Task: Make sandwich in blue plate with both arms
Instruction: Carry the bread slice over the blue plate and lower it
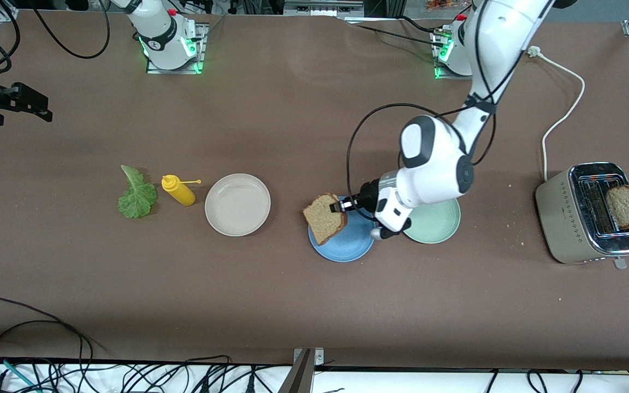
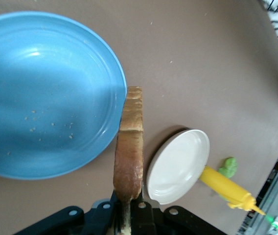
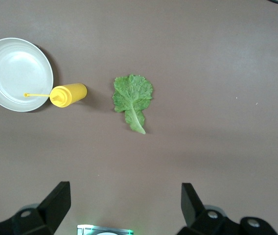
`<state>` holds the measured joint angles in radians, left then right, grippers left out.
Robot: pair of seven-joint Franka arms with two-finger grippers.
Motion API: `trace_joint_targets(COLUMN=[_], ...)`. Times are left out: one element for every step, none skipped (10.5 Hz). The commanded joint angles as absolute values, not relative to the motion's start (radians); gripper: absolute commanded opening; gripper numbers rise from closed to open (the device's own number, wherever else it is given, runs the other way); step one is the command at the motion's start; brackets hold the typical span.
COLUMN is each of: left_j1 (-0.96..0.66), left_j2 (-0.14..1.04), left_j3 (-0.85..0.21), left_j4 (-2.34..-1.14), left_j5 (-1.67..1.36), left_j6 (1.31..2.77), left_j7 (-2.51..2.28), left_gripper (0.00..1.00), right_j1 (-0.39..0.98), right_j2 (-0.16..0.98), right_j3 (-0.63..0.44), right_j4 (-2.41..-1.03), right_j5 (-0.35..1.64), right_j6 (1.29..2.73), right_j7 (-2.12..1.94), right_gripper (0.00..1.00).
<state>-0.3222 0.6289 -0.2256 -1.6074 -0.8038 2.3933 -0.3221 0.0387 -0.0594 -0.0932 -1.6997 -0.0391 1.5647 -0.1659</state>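
My left gripper (image 1: 342, 206) is shut on the edge of a brown bread slice (image 1: 324, 218) and holds it tilted in the air over the rim of the blue plate (image 1: 347, 248) at the beige plate's side. In the left wrist view the slice (image 2: 129, 142) stands edge-on in the gripper (image 2: 128, 198), beside the blue plate (image 2: 46, 98), which holds only crumbs. A green lettuce leaf (image 1: 137, 194) lies on the table toward the right arm's end. My right gripper (image 3: 124, 191) is open and empty, high over the table by its base, and waits above the leaf (image 3: 133, 97).
A second bread slice (image 1: 624, 206) sticks up from a silver toaster (image 1: 576, 218) at the left arm's end. A pale green plate (image 1: 437, 224) lies beside the blue plate, under the left arm. A beige plate (image 1: 237, 204) and yellow mustard bottle (image 1: 178, 190) lie between blue plate and leaf.
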Motion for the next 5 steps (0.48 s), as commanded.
trace_joint_targets(left_j1=[-0.318,-0.310,-0.298,-0.282,-0.282], left_j2=[0.681,0.684,0.681,0.675,0.675], left_j3=[-0.219,-0.216,-0.213,-0.213,-0.213], left_j4=[-1.588,-1.589,-1.589,-1.589,-1.589], left_j5=[-0.828,-0.828,-0.839,-0.839,-0.831], left_j6=[2.407,2.405,2.396,2.384,2.372], left_j7=[-0.097,-0.057,-0.034,-0.034,-0.032], left_gripper=[0.00,0.00,0.00,0.00,0.00], right_j1=[0.032,0.032,0.032,0.034,0.032], right_j2=[-0.055,-0.055,-0.055,-0.055,-0.055], right_j3=[-0.087,-0.087,-0.089,-0.087,-0.087], right_j4=[-1.681,-1.681,-1.681,-1.681,-1.681], right_j5=[-0.052,-0.052,-0.052,-0.052,-0.052], right_j6=[1.548,1.548,1.548,1.548,1.548], right_j7=[-0.160,-0.160,-0.160,-0.160,-0.160], right_gripper=[1.00,1.00,1.00,1.00,1.00])
